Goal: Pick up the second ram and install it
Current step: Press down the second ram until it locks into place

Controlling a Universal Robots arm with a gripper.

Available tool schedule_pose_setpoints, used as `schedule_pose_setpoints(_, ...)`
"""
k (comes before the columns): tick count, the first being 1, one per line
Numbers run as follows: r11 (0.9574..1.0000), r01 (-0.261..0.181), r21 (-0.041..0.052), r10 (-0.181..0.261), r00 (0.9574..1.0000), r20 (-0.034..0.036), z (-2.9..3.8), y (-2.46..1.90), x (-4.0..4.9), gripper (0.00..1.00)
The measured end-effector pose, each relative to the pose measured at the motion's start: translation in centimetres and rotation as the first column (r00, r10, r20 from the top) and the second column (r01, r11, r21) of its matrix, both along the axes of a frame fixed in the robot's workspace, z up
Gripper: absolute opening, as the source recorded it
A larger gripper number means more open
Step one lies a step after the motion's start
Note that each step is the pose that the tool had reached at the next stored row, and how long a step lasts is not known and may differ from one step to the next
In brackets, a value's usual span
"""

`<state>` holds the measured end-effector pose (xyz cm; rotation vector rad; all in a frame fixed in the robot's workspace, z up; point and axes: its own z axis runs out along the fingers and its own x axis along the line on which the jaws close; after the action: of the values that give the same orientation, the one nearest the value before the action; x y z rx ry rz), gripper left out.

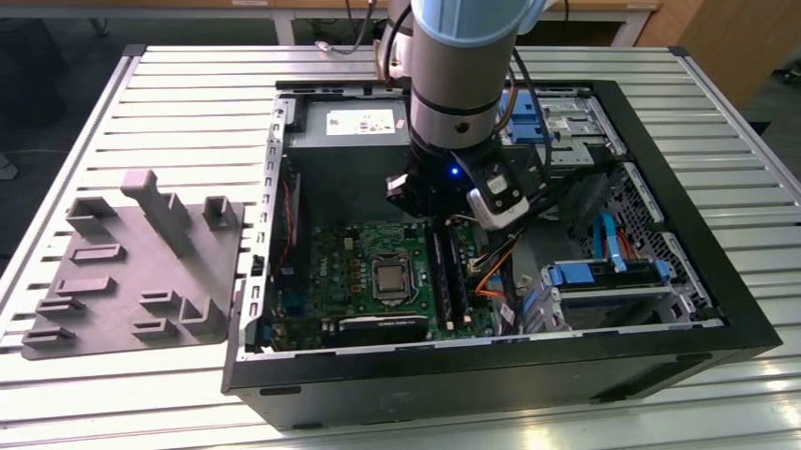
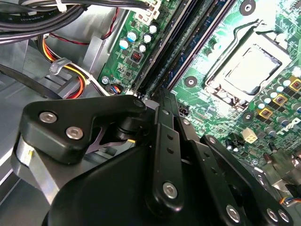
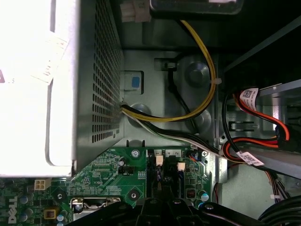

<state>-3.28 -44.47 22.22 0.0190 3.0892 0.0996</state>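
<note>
Gripper (image 2: 161, 94) of the one arm (image 1: 457, 75) reaches down into one open computer case (image 1: 686, 187) lying on the slatted table (image 1: 188, 94). It hangs just above one end of the long black slots (image 1: 448, 272) on the single green motherboard (image 1: 356, 253), beside the one processor socket (image 1: 392, 278). It is clenched shut. The second ram cannot be made out for certain among those slots. One grey moulded tray (image 1: 126, 272) lies on the table at the exterior view's left.

Grey foam tray (image 1: 131, 272) on slatted table (image 1: 188, 103), beside open computer case (image 1: 676, 309).
</note>
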Motion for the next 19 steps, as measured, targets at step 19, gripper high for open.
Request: schedule_pose_setpoints(19,1.0000,0.000,-0.0001,0.000,1.0000,-0.0001,-0.39,0.00,0.00,0.11)
